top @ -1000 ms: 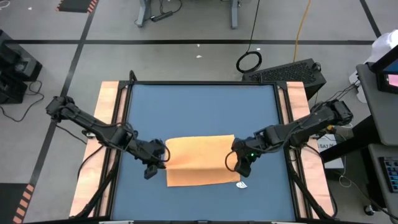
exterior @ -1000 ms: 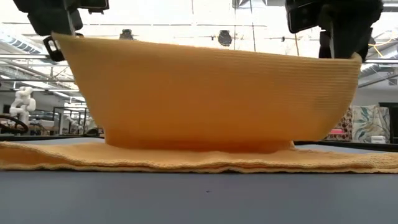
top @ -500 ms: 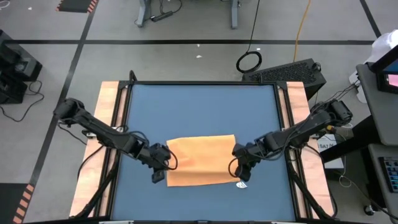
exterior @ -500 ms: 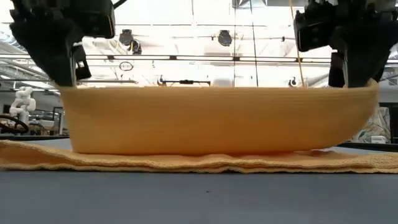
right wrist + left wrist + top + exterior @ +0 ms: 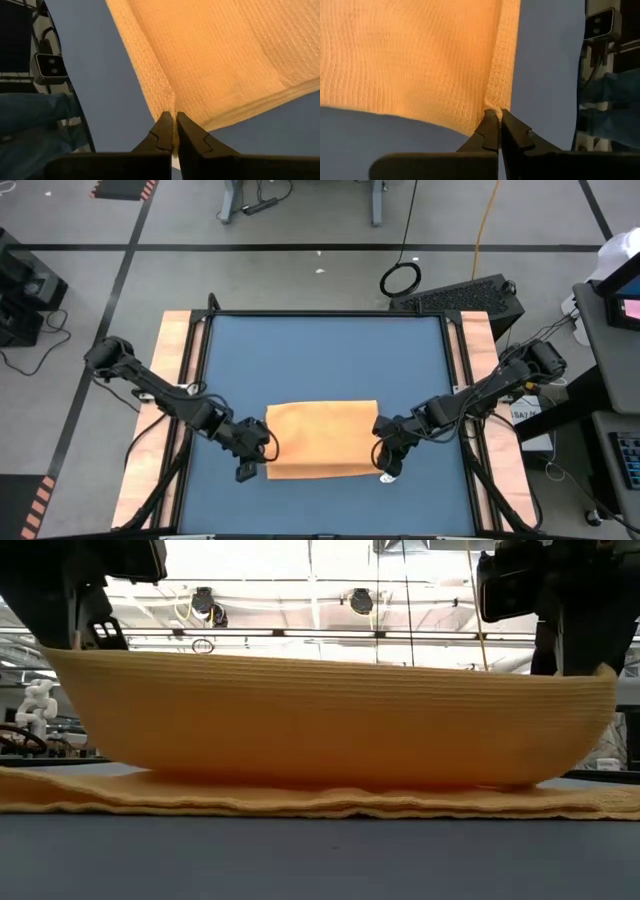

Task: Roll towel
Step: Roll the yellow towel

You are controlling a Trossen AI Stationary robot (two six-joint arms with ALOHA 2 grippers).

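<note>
Blue-topped work table (image 5: 325,350) with pale wooden side rails; plain orange-yellow soft cloth towel (image 5: 320,438) lies around the middle of the table, slightly toward the front, midway between the arms, long axis running left to right. Part of it is lifted: the low view shows a raised fold (image 5: 330,725) sagging between two held corners over a flat layer on the table. Left gripper (image 5: 494,131) is pressed together, pinching the towel's left corner; right gripper (image 5: 173,131) likewise pinches the right corner. Both stand equally close, one at each end. Judgement: any rolling travel runs across the long axis, near-far, both arms moving together.
</note>
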